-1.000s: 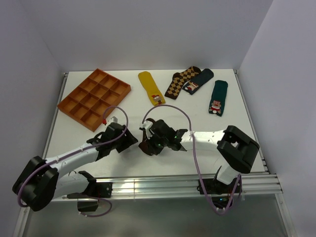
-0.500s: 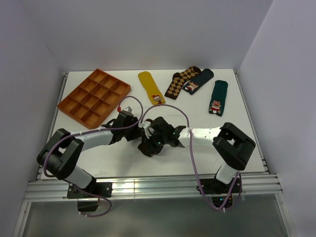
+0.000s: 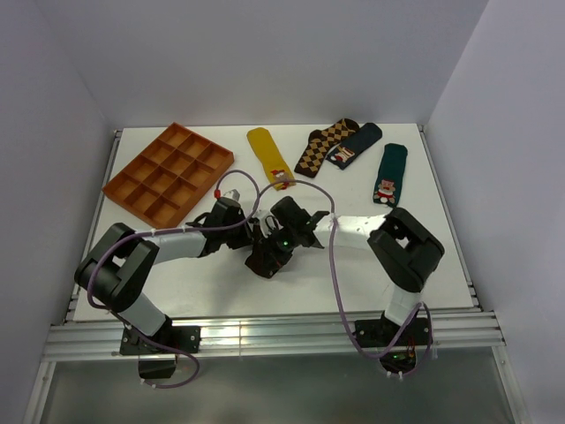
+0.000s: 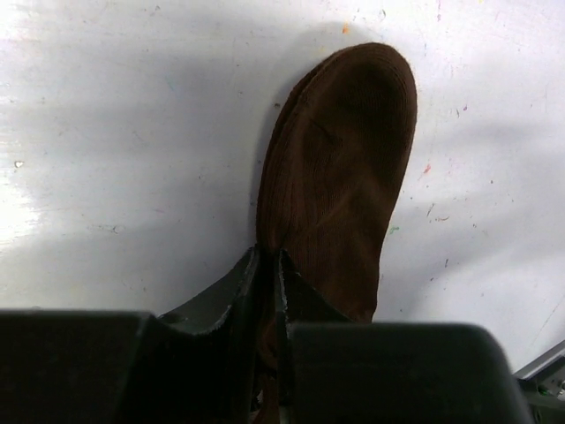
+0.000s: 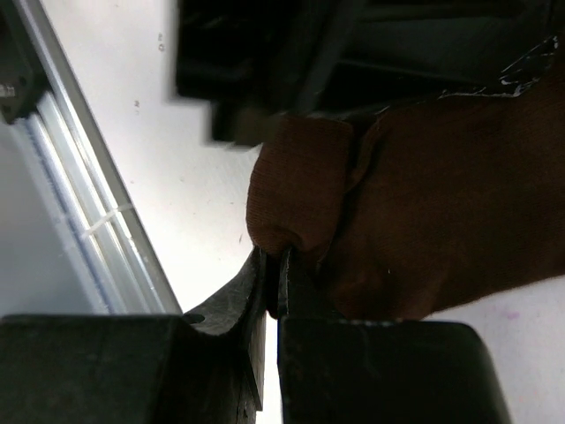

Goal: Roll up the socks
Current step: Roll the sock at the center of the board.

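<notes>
Left wrist view: dark brown sock (image 4: 340, 177) on table (image 4: 106, 132), long axis running straight away from left gripper (image 4: 267, 265), toe at far end, jaws pinching its near end; right gripper (image 5: 272, 265) clamped on rolled fold, both arms equally close.

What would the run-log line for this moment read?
phase: gripping | left gripper: shut on brown sock | right gripper: shut on brown sock

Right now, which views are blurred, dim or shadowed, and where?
Left wrist: sharp, with a soft shadow on the table beside the brown sock. Right wrist: dim, and the top of the picture is blurred. Top external: even light, sharp, no strong glare.
</notes>
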Tool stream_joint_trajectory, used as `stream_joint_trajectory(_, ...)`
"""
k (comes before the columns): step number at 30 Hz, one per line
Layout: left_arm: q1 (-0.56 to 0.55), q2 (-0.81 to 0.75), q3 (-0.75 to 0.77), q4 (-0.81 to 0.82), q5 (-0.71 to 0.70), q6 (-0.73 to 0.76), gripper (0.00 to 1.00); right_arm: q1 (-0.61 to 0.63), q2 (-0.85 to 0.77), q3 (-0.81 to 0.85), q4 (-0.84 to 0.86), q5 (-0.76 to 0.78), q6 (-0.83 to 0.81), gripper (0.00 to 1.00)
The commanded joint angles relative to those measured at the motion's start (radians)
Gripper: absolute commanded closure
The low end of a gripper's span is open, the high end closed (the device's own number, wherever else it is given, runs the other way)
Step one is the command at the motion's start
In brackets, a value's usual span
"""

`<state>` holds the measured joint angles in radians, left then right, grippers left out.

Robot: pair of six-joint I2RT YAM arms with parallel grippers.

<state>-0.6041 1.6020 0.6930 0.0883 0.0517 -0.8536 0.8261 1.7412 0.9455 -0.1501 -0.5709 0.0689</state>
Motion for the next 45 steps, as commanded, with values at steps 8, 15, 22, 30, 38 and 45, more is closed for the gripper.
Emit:
stream_joint_trajectory(8,0.0,-0.01,-0.047,0.054,-0.049,0.077,0.77,-0.113,0.132,0.062,-0.055,-0.173,0.051,1.0)
stream_joint_trajectory(15,0.0,-0.124,-0.056,0.042,-0.09,0.076,0.56,-0.142,0.184,0.087,-0.06,-0.178,0.078,1.0)
stream_joint_trajectory(22,0.001,-0.324,-0.049,-0.157,-0.257,-0.062,0.27,-0.153,0.182,0.073,0.004,-0.164,0.185,1.0)
stream_joint_trajectory(30,0.001,-0.588,-0.271,-0.214,-0.213,-0.363,0.26,-0.133,0.143,-0.042,0.288,-0.12,0.5,0.99)
stream_joint_trajectory(38,0.0,-0.581,-0.378,-0.098,-0.128,-0.384,0.28,-0.053,0.165,-0.1,0.5,-0.035,0.749,0.99)
stream_joint_trajectory(45,0.0,-0.507,-0.394,-0.007,-0.112,-0.386,0.3,-0.024,0.192,-0.054,0.491,-0.024,0.756,0.99)
